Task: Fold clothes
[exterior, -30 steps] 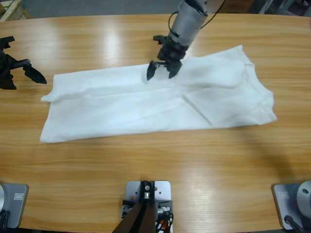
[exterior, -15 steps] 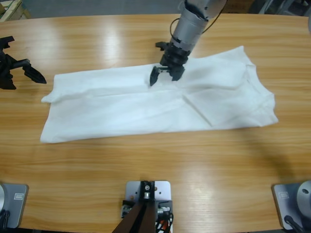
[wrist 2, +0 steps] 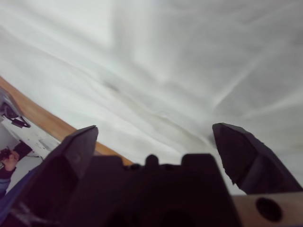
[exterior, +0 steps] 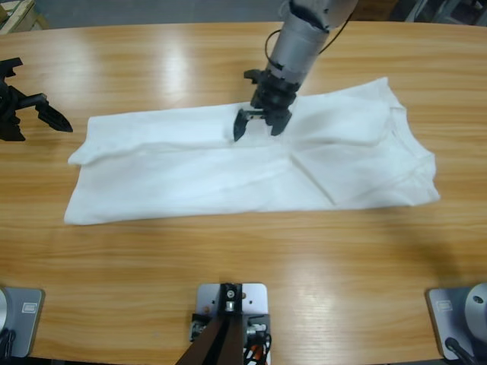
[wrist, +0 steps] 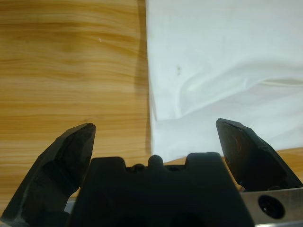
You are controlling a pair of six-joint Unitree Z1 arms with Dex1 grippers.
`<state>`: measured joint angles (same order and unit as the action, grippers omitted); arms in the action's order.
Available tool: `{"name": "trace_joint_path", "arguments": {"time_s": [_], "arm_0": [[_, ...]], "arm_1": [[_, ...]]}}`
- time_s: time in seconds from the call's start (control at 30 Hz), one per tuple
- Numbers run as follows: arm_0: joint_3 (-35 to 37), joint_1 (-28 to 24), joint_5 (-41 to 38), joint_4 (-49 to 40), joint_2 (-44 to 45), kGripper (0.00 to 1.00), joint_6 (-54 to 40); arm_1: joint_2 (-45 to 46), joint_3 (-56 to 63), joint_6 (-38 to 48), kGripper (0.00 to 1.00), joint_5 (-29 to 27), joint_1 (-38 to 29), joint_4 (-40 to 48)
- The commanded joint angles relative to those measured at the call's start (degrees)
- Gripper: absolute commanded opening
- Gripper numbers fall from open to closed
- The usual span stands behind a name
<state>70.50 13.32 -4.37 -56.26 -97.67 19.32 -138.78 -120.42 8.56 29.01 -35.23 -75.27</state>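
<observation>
The clothes are one white T-shirt (exterior: pixel 175 163), lying flat and folded lengthwise into a long band across the table, neck end to the right. My right gripper (exterior: pixel 256 131) comes down from the top middle and stands open over the shirt's upper edge, jaw tips at the cloth. White cloth (wrist 2: pixel 189 71) fills the right wrist view between the open jaws of that gripper (wrist 2: pixel 158 135). My left gripper (exterior: pixel 44 95) waits open at the table's far left, apart from the shirt. The left wrist view shows the gripper (wrist: pixel 156 132) over the shirt's left end (wrist: pixel 222 56) and bare wood.
Bare wooden table (exterior: pixel 228 258) stretches in front of the shirt and behind it. A pale wooden object (exterior: pixel 15 15) sits past the table's far left corner. The table's edge and some of the room (wrist 2: pixel 19 132) show at the lower left of the right wrist view.
My right gripper has moved slightly toward the table's near edge on the cloth, staying open. The shirt has shifted a little to the right. The left gripper has not moved.
</observation>
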Motion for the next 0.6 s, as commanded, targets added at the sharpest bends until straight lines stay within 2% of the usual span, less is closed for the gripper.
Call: {"name": "trace_joint_path", "arguments": {"time_s": [0.03,0.43,0.6], "arm_0": [[-2.2,-0.5,-0.6,0.9,-0.8,1.000,0.3],[-2.6,-0.5,-0.6,1.2,-0.6,1.000,0.2],[-2.6,-0.5,-0.6,1.2,-0.7,1.000,0.2]], "arm_1": [[1.1,2.6,2.5,1.000,-0.9,-3.6,-0.3],[4.1,10.0,3.8,1.000,-2.1,-3.6,2.8],[8.9,10.2,5.8,1.000,-6.7,-3.9,3.3]]}}
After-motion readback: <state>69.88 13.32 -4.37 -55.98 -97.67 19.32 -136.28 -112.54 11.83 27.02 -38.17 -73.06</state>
